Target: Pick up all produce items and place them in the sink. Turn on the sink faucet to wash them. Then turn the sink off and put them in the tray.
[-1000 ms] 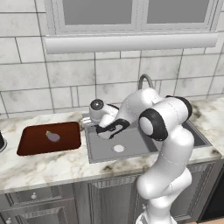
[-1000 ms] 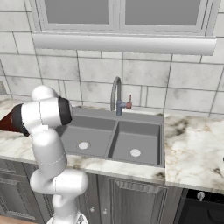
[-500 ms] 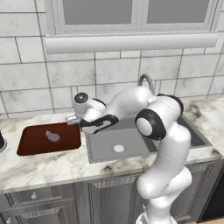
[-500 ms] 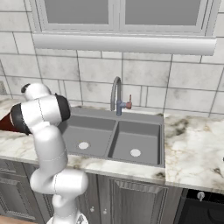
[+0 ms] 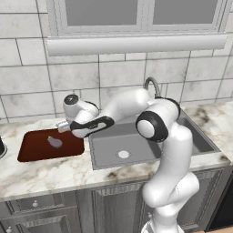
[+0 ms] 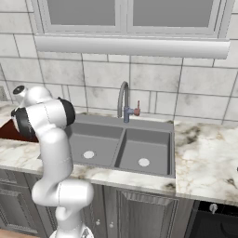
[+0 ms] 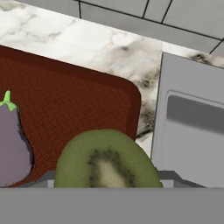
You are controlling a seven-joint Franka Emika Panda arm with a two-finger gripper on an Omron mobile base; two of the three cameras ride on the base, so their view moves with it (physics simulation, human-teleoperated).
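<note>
My gripper [image 5: 63, 127] hovers over the far right corner of the reddish-brown tray [image 5: 32, 151], shut on a kiwi half [image 7: 107, 159] whose green cut face fills the bottom of the hand view and hides the fingertips. The purple eggplant [image 5: 55, 142] lies in the tray [image 7: 78, 100], left of the kiwi; the eggplant [image 7: 13, 144] shows its green stem cap. The grey double-basin sink [image 5: 109, 141] lies just right of the tray, its rim [image 7: 192, 118] beside the tray's corner. The gooseneck faucet [image 6: 123, 100] stands behind the sink [image 6: 153, 135], partly hidden by my arm in the left base view.
Marble counter [image 5: 50, 170] surrounds tray and sink. A tiled wall [image 5: 27, 82] rises close behind. A dark object [image 5: 1, 148] sits at the counter's far left edge. The counter [image 6: 204, 153] widens to the right of the sink.
The arm has swung left from above the left basin to the tray's right end, carrying the kiwi half. The eggplant has stayed in the tray.
</note>
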